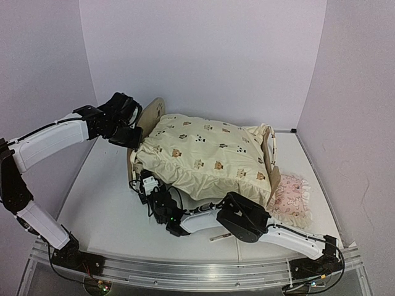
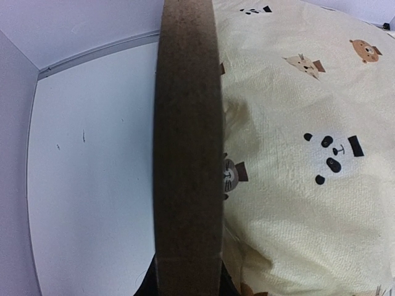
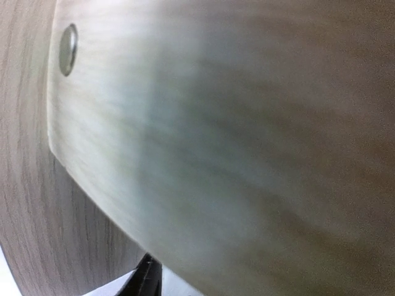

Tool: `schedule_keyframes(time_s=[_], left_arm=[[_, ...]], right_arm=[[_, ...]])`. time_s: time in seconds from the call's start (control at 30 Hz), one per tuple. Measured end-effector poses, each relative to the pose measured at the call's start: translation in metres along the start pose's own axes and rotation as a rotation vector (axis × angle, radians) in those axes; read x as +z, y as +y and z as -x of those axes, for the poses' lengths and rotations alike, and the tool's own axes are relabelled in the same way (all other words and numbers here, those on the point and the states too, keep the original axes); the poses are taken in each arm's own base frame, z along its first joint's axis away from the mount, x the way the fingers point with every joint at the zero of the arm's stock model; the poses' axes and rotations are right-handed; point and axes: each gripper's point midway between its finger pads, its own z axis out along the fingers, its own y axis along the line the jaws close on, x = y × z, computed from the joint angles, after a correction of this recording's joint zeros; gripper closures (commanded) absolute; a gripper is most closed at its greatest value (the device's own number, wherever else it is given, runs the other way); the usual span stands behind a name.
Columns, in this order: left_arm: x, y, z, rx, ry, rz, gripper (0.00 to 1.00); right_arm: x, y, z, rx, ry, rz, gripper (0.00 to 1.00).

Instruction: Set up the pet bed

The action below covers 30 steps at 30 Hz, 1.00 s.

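The pet bed point(image 1: 154, 114) stands mid-table, its rounded paw-print headboard at the left and its footboard point(image 1: 269, 157) at the right. A cream animal-print cushion point(image 1: 210, 151) covers its top and hides the mattress base. My left gripper point(image 1: 134, 137) is shut on the headboard's top edge. In the left wrist view that edge point(image 2: 185, 154) runs up between the two dark fingers point(image 2: 145, 288), with the cushion point(image 2: 308, 123) to the right. My right gripper point(image 1: 147, 185) sits low at the bed's near-left corner. Its view is filled with blurred wood point(image 3: 234, 123); only one fingertip point(image 3: 147, 277) shows.
A small pink ruffled pillow point(image 1: 291, 196) lies on the white table point(image 1: 105, 209) just right of the footboard. Walls close in at the left, back and right. The metal mounting rail point(image 1: 185, 268) runs along the near edge.
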Motion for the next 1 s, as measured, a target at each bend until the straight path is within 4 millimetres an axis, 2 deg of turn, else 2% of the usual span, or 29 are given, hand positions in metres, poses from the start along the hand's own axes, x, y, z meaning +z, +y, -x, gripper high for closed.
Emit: schedule_keyframes(time_s=[0.1,0.27,0.33,0.37,0.4,0.47,0.5,0.57,0.67,1.0], left_arm=[[0.0,0.0,0.0,0.0,-0.001,0.0,1.0],[0.0,0.0,0.0,0.0,-0.001,0.001,1.0],[0.0,0.0,0.0,0.0,-0.001,0.001,1.0],[0.0,0.0,0.0,0.0,-0.001,0.001,1.0],[0.0,0.0,0.0,0.0,-0.001,0.001,1.0],[0.0,0.0,0.0,0.0,-0.001,0.001,1.0],[0.0,0.0,0.0,0.0,-0.001,0.001,1.0],[0.0,0.0,0.0,0.0,-0.001,0.001,1.0],[0.0,-0.001,0.0,-0.002,-0.001,0.001,1.0],[-0.002,-0.002,0.003,-0.005,0.002,0.0,1.0]], right_arm=[[0.001,0.001,0.0,-0.001,-0.002,0.01,0.86],[0.002,0.002,0.0,-0.006,-0.004,0.023,0.94],[0.002,0.002,0.0,-0.008,-0.005,0.026,0.94],[0.002,0.002,0.0,-0.008,-0.005,0.026,0.92],[0.002,0.002,0.0,-0.009,-0.005,0.025,0.84],[0.001,0.002,-0.001,-0.015,-0.002,0.023,0.62],[0.001,0.001,-0.002,-0.015,-0.001,0.022,0.54],[-0.002,-0.002,-0.005,-0.028,0.012,0.014,0.46],[-0.004,-0.008,-0.007,-0.044,0.023,-0.003,0.38],[0.001,-0.01,0.003,-0.039,-0.012,-0.045,0.33]])
